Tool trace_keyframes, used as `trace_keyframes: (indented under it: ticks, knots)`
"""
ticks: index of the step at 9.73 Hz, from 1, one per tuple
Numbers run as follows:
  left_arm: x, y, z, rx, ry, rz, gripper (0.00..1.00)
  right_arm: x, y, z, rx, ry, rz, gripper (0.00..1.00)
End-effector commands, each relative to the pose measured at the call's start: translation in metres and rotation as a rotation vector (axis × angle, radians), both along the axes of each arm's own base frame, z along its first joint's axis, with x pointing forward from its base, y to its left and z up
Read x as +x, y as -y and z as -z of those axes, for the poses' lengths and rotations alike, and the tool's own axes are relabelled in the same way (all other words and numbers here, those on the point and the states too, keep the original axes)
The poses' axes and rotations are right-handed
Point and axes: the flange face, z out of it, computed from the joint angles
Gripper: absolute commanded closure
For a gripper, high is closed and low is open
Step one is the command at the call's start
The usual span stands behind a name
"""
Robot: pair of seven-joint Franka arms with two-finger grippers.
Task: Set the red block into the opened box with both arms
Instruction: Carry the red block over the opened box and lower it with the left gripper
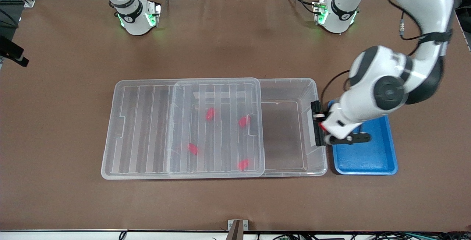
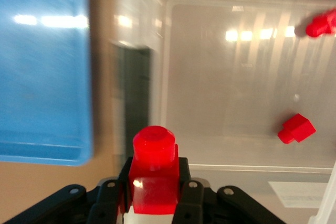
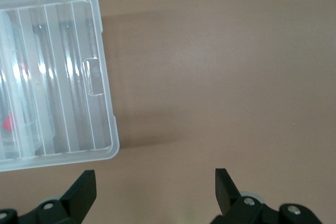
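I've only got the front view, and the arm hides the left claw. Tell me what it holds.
Observer: The left claw, over the handle end of the box, is shut on a red block.
Operator: Report how the block sits.
Observer: Its round stub sticks out past the fingers, pointing away from the claw.
Operator: Now find the right claw.
Observer: The right claw hangs open over bare table beside the lid, holding nothing.
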Motion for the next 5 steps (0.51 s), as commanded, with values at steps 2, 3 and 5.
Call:
trace_keyframes:
  ticks: [2, 3, 5]
  knots:
    - [-0.004, 0.044, 0.119, 0.034, -0.022, -0.036, 0.99, 0.001, 0.002, 0.011, 0.002, -0.009, 0.001, 0.0]
    - [-0.009, 0.056, 0.144, 0.042, -0.021, -0.019, 0.97, 0.003, 0.001, 0.01, 0.003, 0.0, -0.001, 0.0]
    - [-0.013, 0.066, 0.181, 0.033, -0.018, -0.025, 0.76, 0.003, 0.0, 0.01, 0.004, 0.004, -0.003, 0.0]
